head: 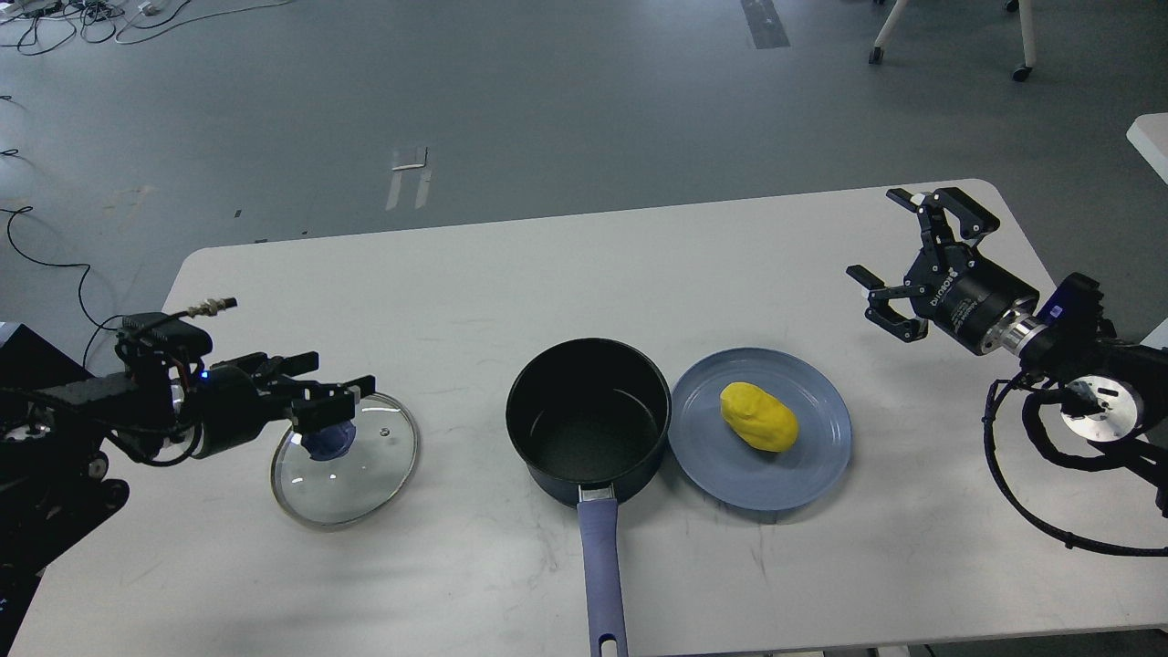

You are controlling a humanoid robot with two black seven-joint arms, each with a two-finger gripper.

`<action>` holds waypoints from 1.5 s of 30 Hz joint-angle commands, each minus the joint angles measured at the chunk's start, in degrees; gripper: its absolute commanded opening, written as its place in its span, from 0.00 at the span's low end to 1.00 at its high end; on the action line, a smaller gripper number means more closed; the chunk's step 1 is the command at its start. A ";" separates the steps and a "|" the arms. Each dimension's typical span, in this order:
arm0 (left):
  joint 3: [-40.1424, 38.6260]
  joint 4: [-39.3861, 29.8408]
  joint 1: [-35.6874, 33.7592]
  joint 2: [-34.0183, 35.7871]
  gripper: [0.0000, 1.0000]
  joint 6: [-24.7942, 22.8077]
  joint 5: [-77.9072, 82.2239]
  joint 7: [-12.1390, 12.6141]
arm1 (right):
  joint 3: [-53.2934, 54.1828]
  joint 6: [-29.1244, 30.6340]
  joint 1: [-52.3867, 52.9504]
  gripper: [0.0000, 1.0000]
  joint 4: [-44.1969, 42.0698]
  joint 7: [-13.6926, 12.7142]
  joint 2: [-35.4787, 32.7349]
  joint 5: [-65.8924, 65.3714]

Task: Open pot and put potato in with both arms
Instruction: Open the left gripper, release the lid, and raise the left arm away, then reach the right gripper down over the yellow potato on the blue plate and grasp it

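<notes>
The pot (589, 420) stands open and empty at the table's middle front, its blue handle (602, 584) pointing toward me. Its glass lid (356, 470) lies flat on the table to the left, blue knob (327, 443) up. My left gripper (330, 394) hovers just above the knob, fingers spread, holding nothing. The yellow potato (758, 416) lies on the blue-grey plate (808, 474) right beside the pot. My right gripper (899, 260) is open and empty, raised over the table's right side, well away from the potato.
The white table (511, 274) ends close behind my right gripper and at the front by the pot handle. Cables (55, 265) lie on the grey floor to the left. Chair legs (949, 36) stand far back right.
</notes>
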 commanded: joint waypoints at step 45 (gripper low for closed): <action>-20.84 8.29 8.31 -19.51 0.98 -15.59 -64.97 8.03 | -24.77 0.00 38.36 1.00 15.42 0.00 -8.82 -62.22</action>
